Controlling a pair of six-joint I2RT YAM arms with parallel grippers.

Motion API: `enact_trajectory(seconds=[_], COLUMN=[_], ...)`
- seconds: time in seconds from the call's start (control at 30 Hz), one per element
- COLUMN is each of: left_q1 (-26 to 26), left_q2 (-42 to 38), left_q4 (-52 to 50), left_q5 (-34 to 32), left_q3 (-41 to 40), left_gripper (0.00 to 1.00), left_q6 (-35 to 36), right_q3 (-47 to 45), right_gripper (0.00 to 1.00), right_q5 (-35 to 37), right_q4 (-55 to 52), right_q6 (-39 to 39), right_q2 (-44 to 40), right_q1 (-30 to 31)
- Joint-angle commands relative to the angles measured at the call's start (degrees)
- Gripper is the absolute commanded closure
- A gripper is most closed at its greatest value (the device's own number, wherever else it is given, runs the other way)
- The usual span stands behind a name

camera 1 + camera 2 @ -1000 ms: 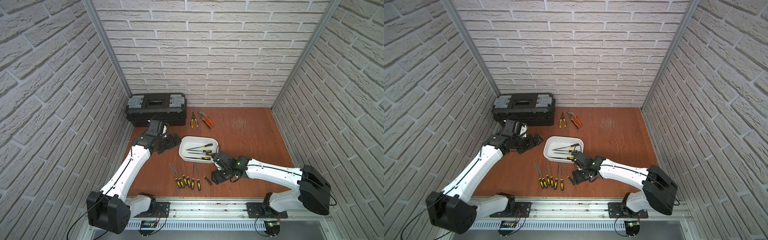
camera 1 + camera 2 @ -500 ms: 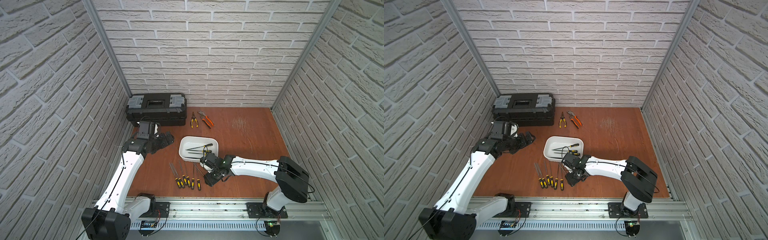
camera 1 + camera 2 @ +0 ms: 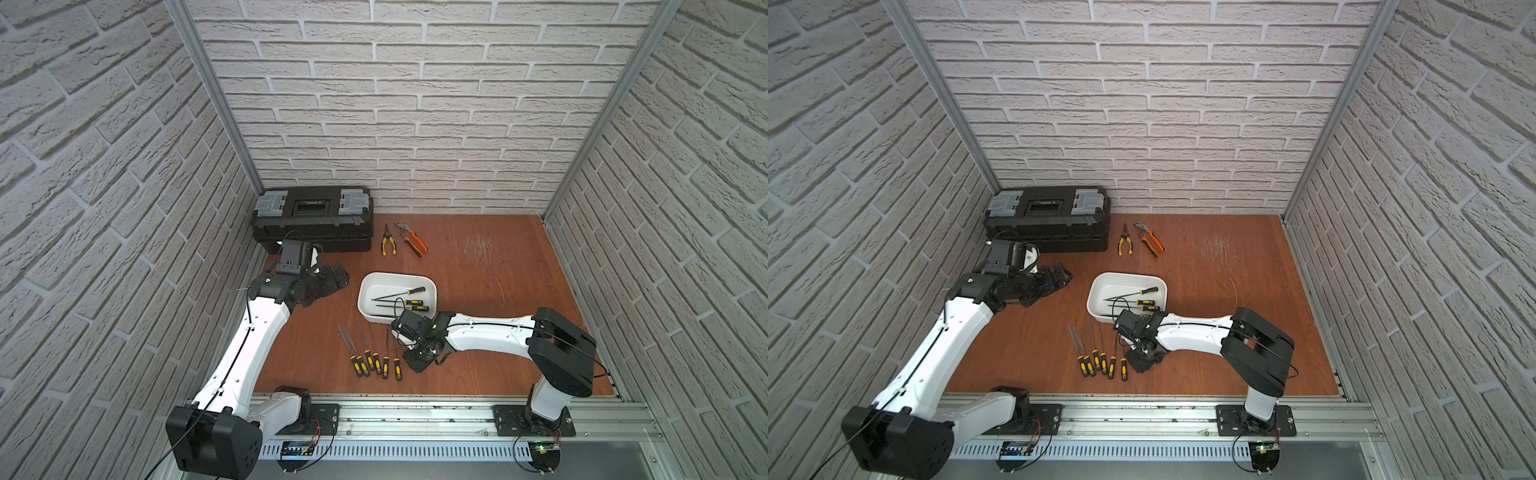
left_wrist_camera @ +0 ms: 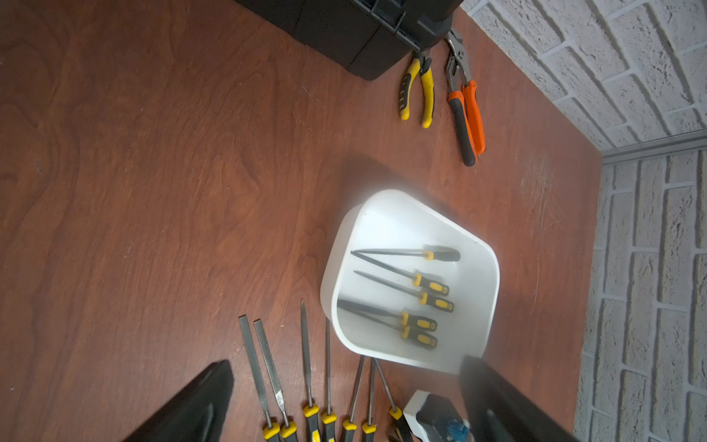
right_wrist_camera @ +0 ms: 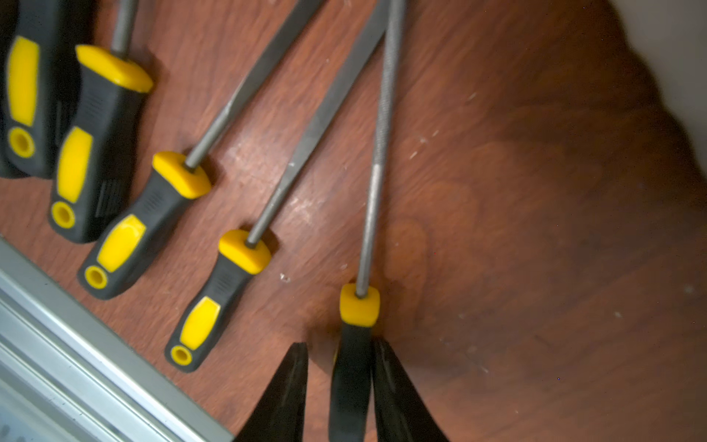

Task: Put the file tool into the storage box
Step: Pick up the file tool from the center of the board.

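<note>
Right gripper (image 5: 338, 343): jaws narrowly spread, straddling the black handle of a round file (image 5: 377, 153). One finger (image 5: 394, 382) contacts the handle; the opposite finger (image 5: 287, 382) shows a small gap. The round file lies flat on the wooden table (image 3: 478, 332), at the end of a row of files (image 3: 370, 357), outside and near the storage box (image 3: 397, 275). Five files (image 4: 432, 302) lie inside the storage box. Left gripper (image 4: 344, 361): fingers spread wide, holding nothing, positioned near the black toolbox (image 3: 311, 220).
</note>
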Motion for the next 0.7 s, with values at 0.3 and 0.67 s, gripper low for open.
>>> enact_trajectory(seconds=[0.3,0.67], left_q1=[0.7,1.0], left_q2=[-1.5,-0.3], left_q4=[-0.3,-1.7], left_q5=[-3.9,-0.5], left_q3=[5.4,9.1], left_gripper=[0.02,0.02], left_q6=[2.6,5.7], right_q3=[2.9,11.4], right_gripper=[0.85,0.88], right_q5=[4.1,5.3], right_q4=[-10.0,-18.9], right_q6=[-9.9,-17.8], right_q2=[-5.4,-13.5], right_q1=[0.9,1.0])
